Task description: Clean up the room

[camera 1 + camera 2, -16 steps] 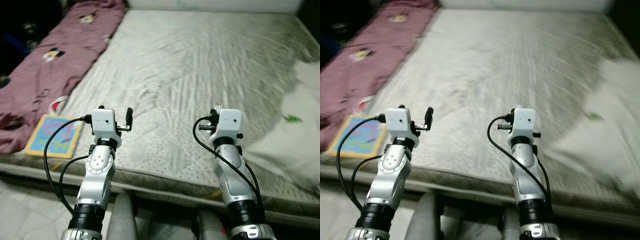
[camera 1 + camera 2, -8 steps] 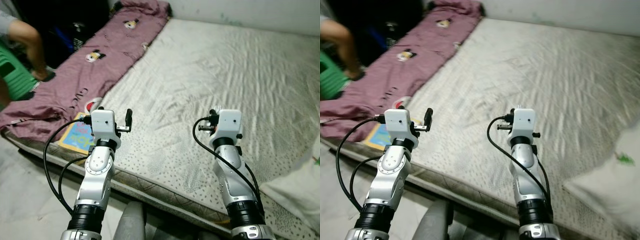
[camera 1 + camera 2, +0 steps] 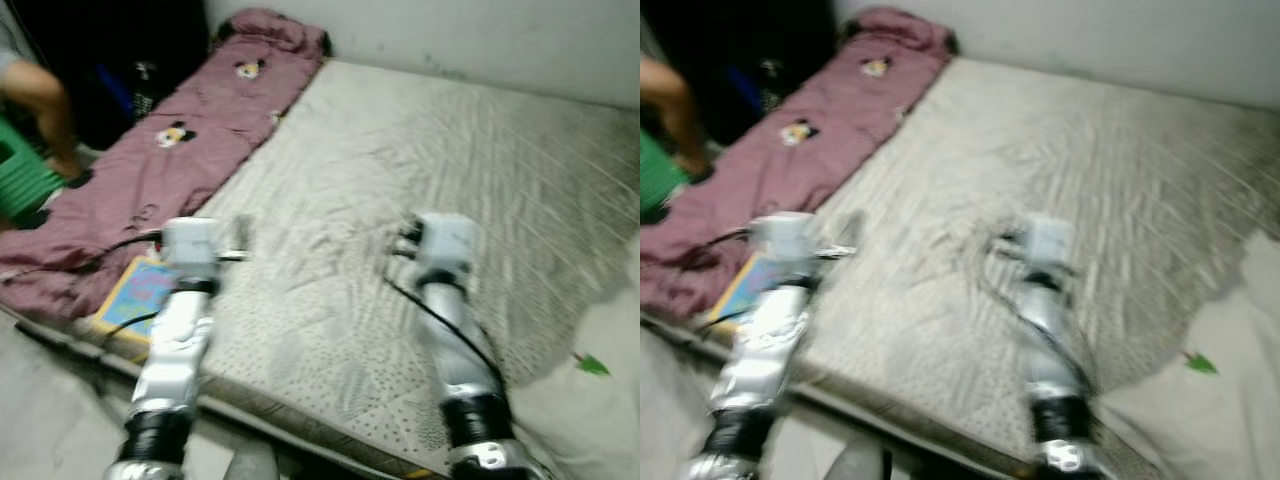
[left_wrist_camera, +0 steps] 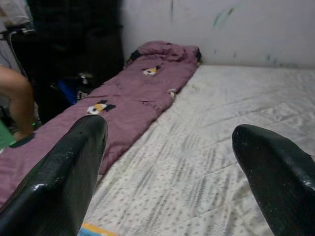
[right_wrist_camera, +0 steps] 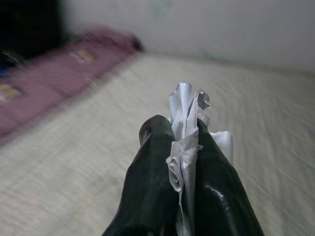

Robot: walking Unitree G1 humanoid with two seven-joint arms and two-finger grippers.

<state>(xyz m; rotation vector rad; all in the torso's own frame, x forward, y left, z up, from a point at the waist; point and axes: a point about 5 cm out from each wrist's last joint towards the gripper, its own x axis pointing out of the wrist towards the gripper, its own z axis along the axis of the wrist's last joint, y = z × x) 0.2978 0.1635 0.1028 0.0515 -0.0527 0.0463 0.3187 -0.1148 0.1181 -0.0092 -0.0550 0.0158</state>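
White crumpled paper (image 5: 184, 132) pinched tight in right hand (image 5: 182, 147), carried above mattress (image 3: 400, 200), likely for disposal. Left hand (image 4: 172, 182) spread, empty, free for picture book (image 3: 137, 297) at near-left edge.

motion blur smears both arms and the book (image 3: 135, 297).

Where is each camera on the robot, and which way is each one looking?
Left eye view: on the head, looking forward and down at the mattress; both silver arms show, blurred.
Right eye view: beside it on the head, same scene, same arms.
Left wrist view: on the left wrist, looking along the open left gripper toward the purple blanket and the wall.
Right wrist view: on the right wrist, looking along the right gripper, shut on a white crumpled wrapper.
Shared: every view shows the mattress and the purple blanket.
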